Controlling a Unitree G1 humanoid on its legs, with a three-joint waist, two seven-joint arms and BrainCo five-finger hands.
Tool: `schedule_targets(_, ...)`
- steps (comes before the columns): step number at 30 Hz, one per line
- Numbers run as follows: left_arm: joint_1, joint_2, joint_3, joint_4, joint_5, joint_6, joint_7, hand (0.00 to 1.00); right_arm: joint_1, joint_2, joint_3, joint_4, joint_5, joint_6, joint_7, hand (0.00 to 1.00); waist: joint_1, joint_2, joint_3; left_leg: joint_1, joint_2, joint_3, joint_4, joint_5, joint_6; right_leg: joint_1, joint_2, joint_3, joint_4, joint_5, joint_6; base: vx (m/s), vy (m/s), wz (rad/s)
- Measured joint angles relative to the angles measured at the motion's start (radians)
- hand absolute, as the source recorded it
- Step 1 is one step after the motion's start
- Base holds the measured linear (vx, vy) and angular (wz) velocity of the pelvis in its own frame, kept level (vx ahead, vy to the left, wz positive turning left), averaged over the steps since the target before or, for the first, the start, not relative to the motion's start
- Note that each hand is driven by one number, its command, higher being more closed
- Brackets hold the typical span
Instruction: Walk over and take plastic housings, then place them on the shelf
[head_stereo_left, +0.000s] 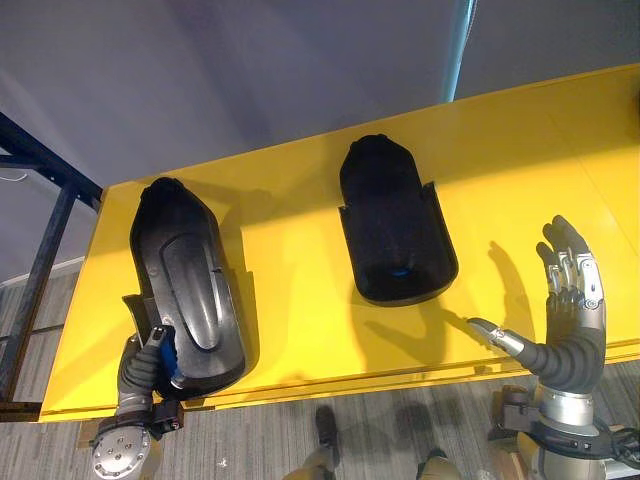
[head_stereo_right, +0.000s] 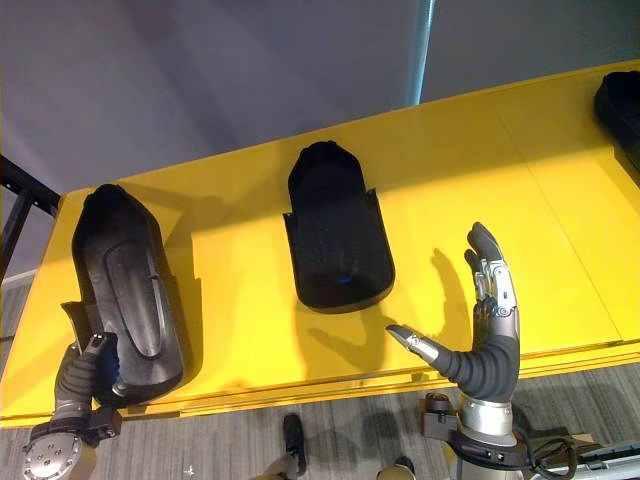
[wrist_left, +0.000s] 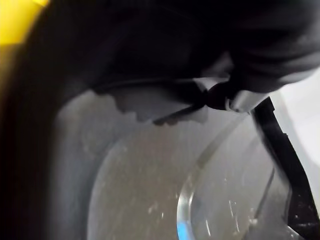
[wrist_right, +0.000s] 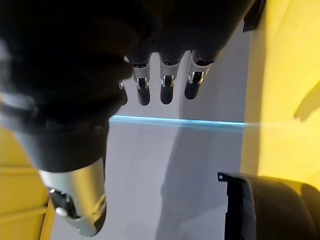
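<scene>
Both differ: left robot hand (head_stereo_left: 150, 358) clamps near end of left housing (head_stereo_left: 185, 270); right robot hand (head_stereo_left: 575, 300) splayed wide.

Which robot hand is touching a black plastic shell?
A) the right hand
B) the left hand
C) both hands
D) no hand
B: the left hand is clamped on the near end of the left housing, while the right hand is open and empty above the yellow surface, apart from the middle housing.
</scene>
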Motion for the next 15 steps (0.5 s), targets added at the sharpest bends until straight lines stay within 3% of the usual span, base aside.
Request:
schedule_targets(7, -0.040, 0.027, 0.007, 0.076, -0.098, 0.017, -0.030, 0.00, 0.001, -0.004, 0.003, -0.035, 0.026, -0.001, 0.022, 0.00, -0.001, 0.000, 0.001, 0.028, 0.007, 0.047, 0.012, -0.028, 0.013, 0.042, -0.003, 0.000, -0.013, 0.000, 0.001, 0.00, 0.004, -0.02)
schedule_targets(15, -0.039, 0.027, 0.007, 0.105, -0.154, 0.019, 0.017, 0.00, 0.023, 0.022, 0.040, -0.031, 0.027, -0.001, 0.020, 0.00, -0.002, -0.006, -0.009, 0.098, 0.015, 0.071, 0.048, -0.065, 0.012, 0.174, -0.005, -0.027, -0.089, 0.008, 0.013, 0.05, 0.010, 0.01)
